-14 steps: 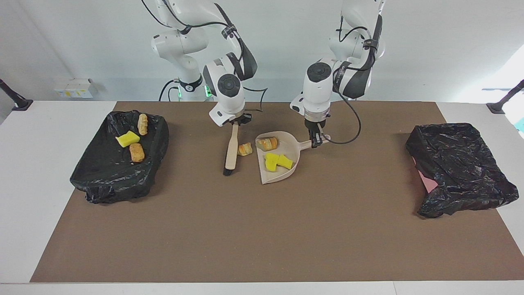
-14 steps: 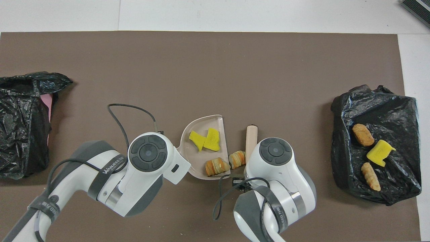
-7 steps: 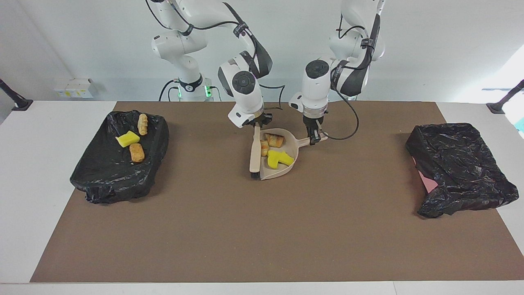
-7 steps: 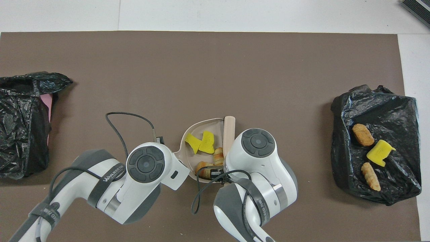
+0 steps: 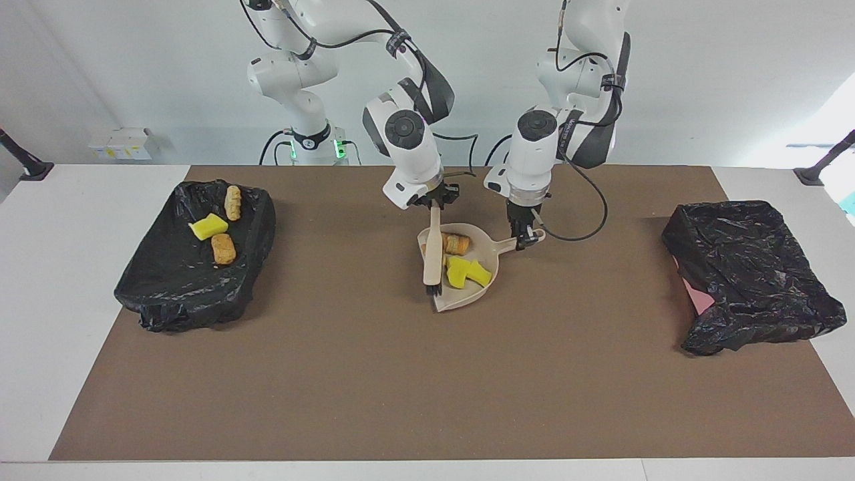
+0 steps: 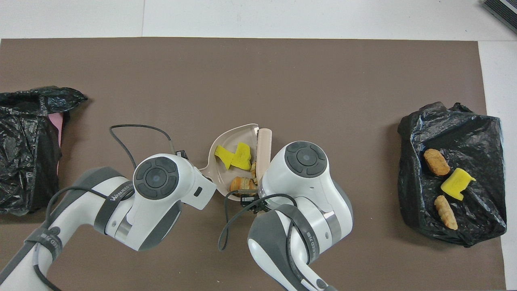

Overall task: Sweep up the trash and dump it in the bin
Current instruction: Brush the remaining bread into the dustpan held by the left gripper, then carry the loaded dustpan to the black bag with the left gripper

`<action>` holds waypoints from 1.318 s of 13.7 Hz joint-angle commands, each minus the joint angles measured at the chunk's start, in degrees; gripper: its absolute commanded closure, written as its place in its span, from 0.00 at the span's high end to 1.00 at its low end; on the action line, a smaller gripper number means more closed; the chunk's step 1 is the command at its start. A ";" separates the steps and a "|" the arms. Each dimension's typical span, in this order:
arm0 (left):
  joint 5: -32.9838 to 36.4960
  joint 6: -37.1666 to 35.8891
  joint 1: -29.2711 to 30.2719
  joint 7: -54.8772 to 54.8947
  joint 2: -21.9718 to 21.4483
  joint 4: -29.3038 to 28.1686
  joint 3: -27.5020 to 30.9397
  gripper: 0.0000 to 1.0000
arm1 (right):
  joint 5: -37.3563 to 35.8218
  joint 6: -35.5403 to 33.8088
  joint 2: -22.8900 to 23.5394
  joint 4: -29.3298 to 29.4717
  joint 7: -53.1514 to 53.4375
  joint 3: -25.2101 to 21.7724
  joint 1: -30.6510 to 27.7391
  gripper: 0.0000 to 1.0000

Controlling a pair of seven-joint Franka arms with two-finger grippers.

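My left gripper [image 5: 525, 232] is shut on the handle of the beige dustpan [image 5: 462, 300]. In the pan lie trash pieces: two yellow sponge bits [image 5: 467, 272] and golden pastry lumps [image 5: 457, 243]. My right gripper [image 5: 435, 202] is shut on the handle of the beige brush [image 5: 433, 250], which hangs bristles-down against the pan's open mouth. In the overhead view both wrists cover the fingers, while the dustpan [image 6: 224, 139], the sponge bits [image 6: 234, 155], a pastry lump [image 6: 240, 184] and the brush [image 6: 263, 147] show between them.
A black-lined bin [image 5: 167, 294] at the right arm's end of the table holds a yellow sponge piece [image 5: 208, 226] and two pastry lumps [image 5: 232, 202]. A second black-lined bin [image 5: 748, 267] sits at the left arm's end. A brown mat [image 5: 401, 387] covers the table.
The brush swept the loose pastry lump off the mat into the dustpan. The brush shifted toward the left arm's end. Both grips held.
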 commanded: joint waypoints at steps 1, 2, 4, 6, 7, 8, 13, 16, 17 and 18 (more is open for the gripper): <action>-0.38 0.24 2.87 2.70 1.74 2.59 -0.12 0.00 | 0.14 -3.77 -3.73 0.70 -0.50 0.12 -2.03 0.00; -1.16 0.06 4.18 4.46 1.65 2.69 -0.12 0.00 | 0.14 -4.73 -4.79 0.70 -0.24 0.12 -2.21 0.00; -3.01 -0.64 5.51 6.93 1.65 3.82 -0.12 0.00 | -0.30 -6.23 -6.37 0.18 0.20 0.47 -2.03 0.00; -3.63 -2.75 7.17 7.72 1.92 6.10 -0.11 0.00 | -0.30 -5.80 -8.66 -3.14 0.03 0.56 -1.07 0.00; -3.72 -3.89 8.23 9.21 2.18 7.51 -0.12 0.00 | -0.30 -5.54 -9.36 -4.03 0.03 0.65 -0.98 0.00; -4.59 -5.73 9.54 11.14 3.14 9.78 -0.12 0.00 | -0.48 -5.53 -9.63 -4.48 -0.15 0.65 -0.02 0.00; -7.50 -16.54 16.92 19.31 7.97 22.62 -0.11 0.00 | -1.27 -5.45 -14.19 -9.56 2.65 0.65 5.34 0.00; -9.43 -20.67 22.89 26.17 8.60 27.20 -0.03 0.00 | -1.36 -2.22 -12.98 -10.98 8.61 0.65 11.57 0.00; -9.61 -22.51 25.61 28.71 8.51 28.69 -0.11 0.00 | -1.36 -0.80 -12.19 -10.99 10.29 0.73 12.81 0.00; -9.61 -24.10 28.08 31.52 8.68 30.36 -0.12 0.00 | -1.36 0.00 -11.05 -10.99 11.09 0.65 15.08 0.00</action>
